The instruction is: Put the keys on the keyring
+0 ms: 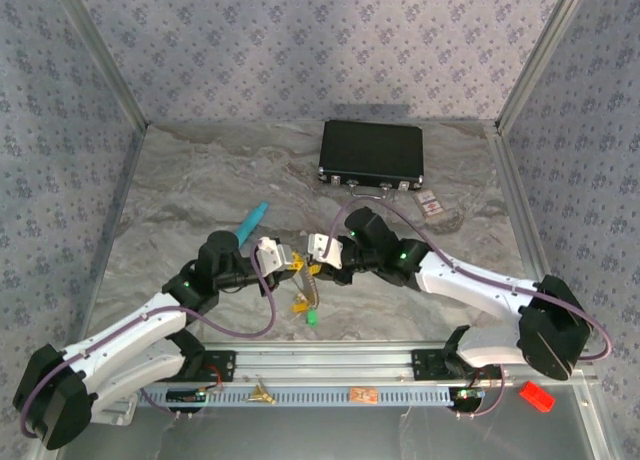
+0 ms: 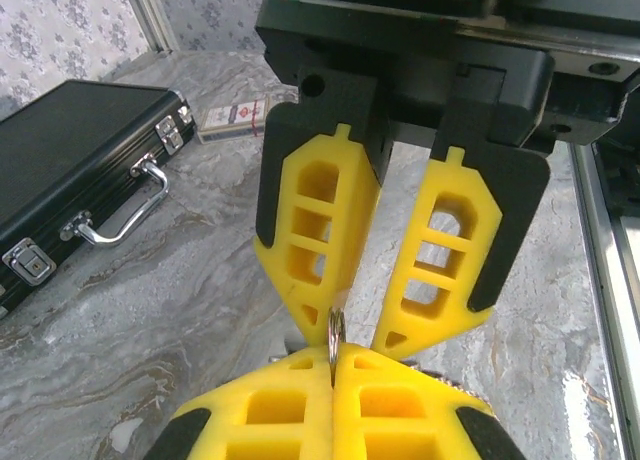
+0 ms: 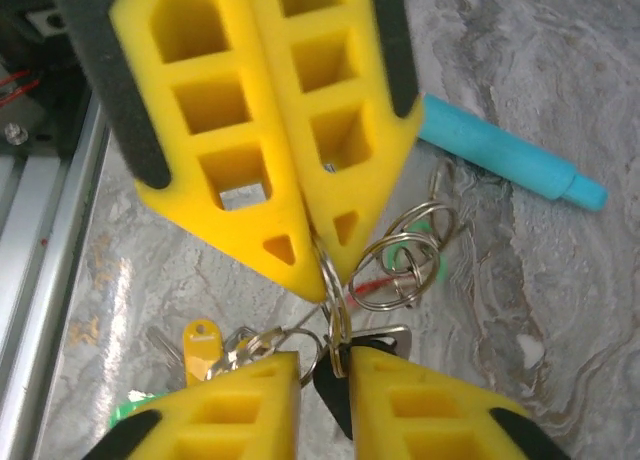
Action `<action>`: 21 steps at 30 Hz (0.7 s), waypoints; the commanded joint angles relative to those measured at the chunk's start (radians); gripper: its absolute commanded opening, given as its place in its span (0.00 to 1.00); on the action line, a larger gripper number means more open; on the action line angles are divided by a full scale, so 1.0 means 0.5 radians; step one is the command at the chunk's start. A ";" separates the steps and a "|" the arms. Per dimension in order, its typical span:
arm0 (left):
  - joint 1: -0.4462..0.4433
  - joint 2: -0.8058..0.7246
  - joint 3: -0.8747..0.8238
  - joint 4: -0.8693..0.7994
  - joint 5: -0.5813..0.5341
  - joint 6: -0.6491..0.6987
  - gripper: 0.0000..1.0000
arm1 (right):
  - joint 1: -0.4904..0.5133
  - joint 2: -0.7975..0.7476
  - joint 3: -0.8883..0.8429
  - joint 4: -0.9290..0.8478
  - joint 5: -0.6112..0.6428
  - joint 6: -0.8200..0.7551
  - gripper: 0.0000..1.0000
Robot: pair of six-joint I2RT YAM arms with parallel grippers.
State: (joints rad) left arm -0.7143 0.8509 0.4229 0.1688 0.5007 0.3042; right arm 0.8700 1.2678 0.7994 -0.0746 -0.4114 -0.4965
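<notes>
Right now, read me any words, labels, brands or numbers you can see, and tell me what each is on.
None can be read.
Small box beside the black case: red and white print, too blurred to read.
Orange tag on the front rail: too small to read.

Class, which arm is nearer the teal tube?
Left. The left arm lies right beside the tube, just in front of it; the right arm is farther off to the right.
</notes>
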 commanded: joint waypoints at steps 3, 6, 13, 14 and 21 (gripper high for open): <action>-0.004 -0.027 -0.048 0.238 0.044 -0.094 0.00 | -0.097 -0.137 -0.110 0.179 -0.151 0.139 0.30; -0.005 -0.017 -0.076 0.342 0.057 -0.187 0.00 | -0.136 -0.174 -0.154 0.239 -0.217 0.193 0.31; -0.006 0.037 -0.142 0.677 0.080 -0.410 0.00 | -0.198 -0.311 -0.276 0.411 -0.370 0.316 0.33; -0.003 0.039 -0.145 0.698 0.082 -0.417 0.00 | -0.202 -0.325 -0.279 0.418 -0.379 0.325 0.33; -0.005 0.062 -0.134 0.718 0.143 -0.388 0.00 | -0.210 -0.323 -0.264 0.443 -0.429 0.361 0.34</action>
State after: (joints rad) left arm -0.7143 0.8803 0.3458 0.4389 0.5278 0.1204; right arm 0.7670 1.1088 0.6655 0.1192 -0.5865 -0.3458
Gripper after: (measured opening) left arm 0.042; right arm 0.342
